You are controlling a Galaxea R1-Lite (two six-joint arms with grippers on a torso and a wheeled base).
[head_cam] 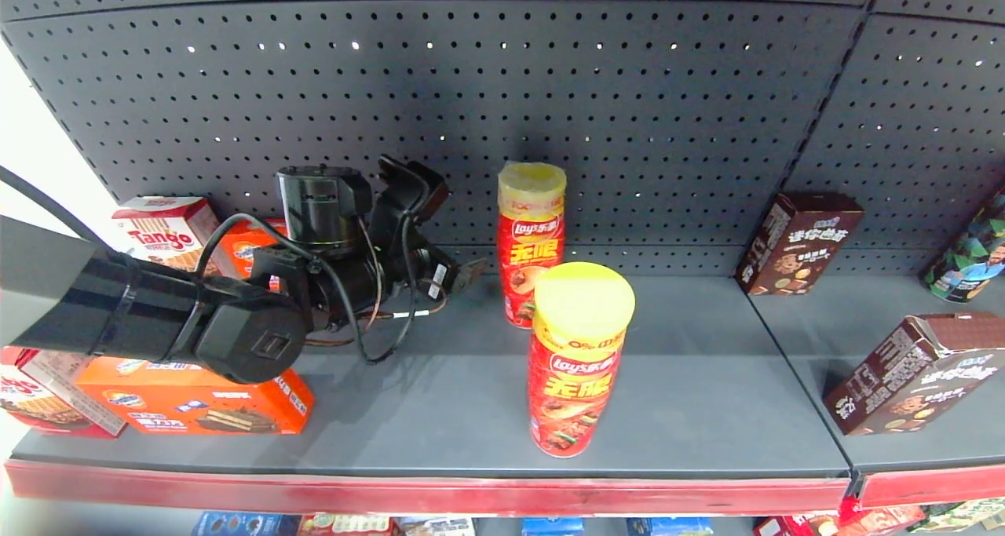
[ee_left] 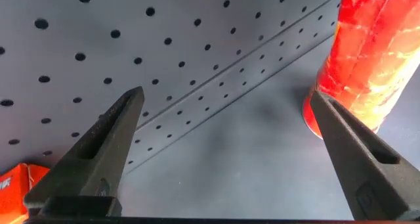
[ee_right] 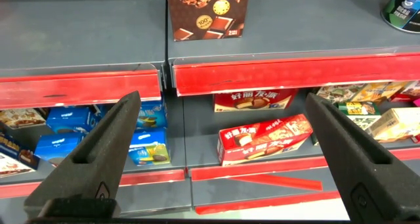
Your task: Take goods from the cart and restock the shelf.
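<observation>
Glossy cylindrical front chip can (head_cam: 577, 363) on matte shelf (head_cam: 707, 395), left gripper (ee_left: 226, 92) wide, right gripper (ee_right: 223, 96) wide

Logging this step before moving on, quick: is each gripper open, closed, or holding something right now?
Left gripper: open, holding nothing, beside a red chip can.
Right gripper: open, holding nothing.

grey shelf (head_cam: 691, 395) — two chip cans (head_cam: 577, 359) upright, boxes (head_cam: 196, 402) at sides
</observation>
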